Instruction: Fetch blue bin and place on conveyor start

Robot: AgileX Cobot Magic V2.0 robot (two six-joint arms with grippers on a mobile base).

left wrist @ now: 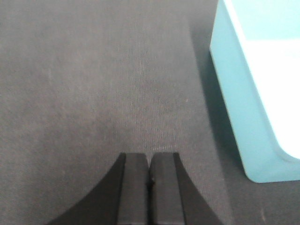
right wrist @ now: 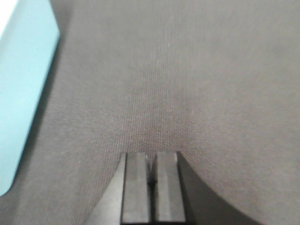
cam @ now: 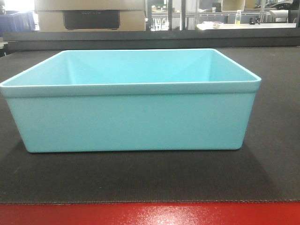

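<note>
The blue bin (cam: 131,117) is set flat and upright on the conveyor start (cam: 276,154), just behind its red front edge (cam: 150,214), so the placement is judged done. Nothing is seen inside it. The left claw (left wrist: 150,180) and the right claw (right wrist: 151,180) are pressed together, empty, each beside a bin wall without touching.
</note>
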